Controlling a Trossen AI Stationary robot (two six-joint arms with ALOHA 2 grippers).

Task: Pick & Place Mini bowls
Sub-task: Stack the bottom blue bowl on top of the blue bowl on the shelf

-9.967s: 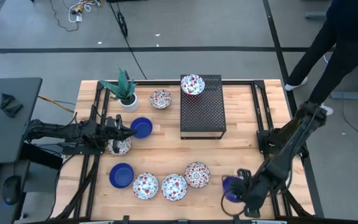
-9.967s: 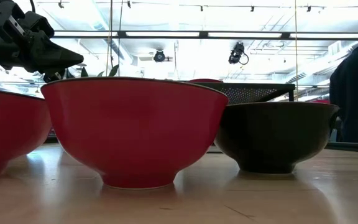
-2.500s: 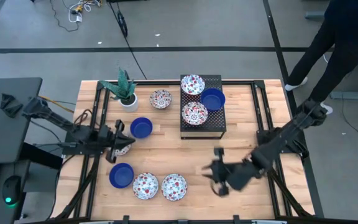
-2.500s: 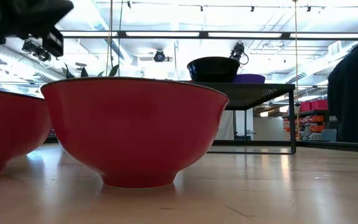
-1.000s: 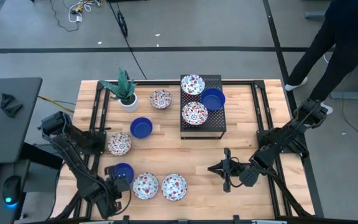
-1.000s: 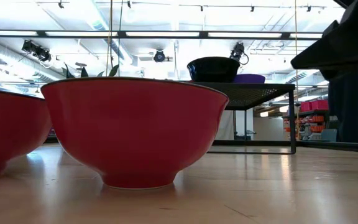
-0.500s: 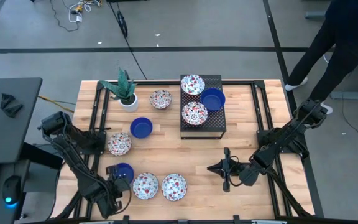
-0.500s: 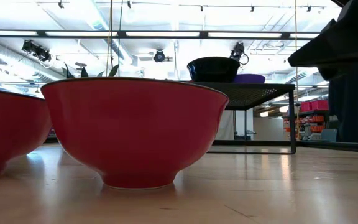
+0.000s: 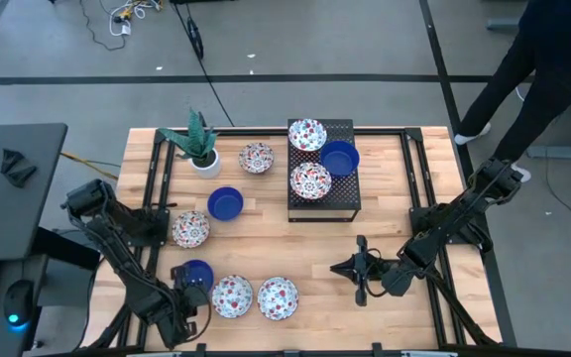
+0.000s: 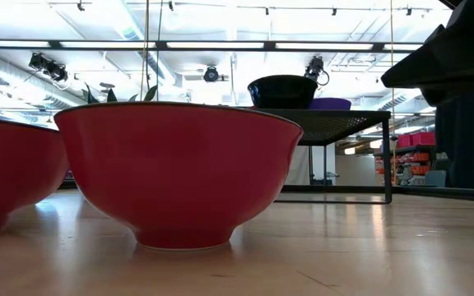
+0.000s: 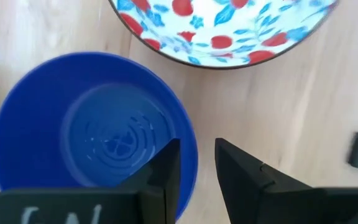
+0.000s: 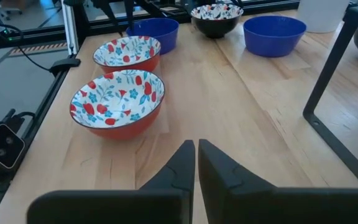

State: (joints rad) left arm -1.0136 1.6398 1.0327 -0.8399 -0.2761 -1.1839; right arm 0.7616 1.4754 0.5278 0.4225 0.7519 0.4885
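Blue bowl [image 11: 95,127] rim between left tool [image 11: 196,165] fingers

**A robotics lab floor**

Grey concrete floor [image 9: 345,40] with taped lines, loose cables [image 9: 127,15], a wooden table [image 9: 385,188] in a black frame; across it, ceiling strip lights [image 10: 220,45], hanging cameras [image 10: 313,70] and open hall.

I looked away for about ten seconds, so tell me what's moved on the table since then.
Two bowls moved onto the black rack: a floral bowl and a blue bowl, joining the one already there. The right gripper let go its blue bowl and now hovers empty, shut. The left gripper swung down to the front blue bowl, straddling its rim. The remaining bowls and plant stayed.
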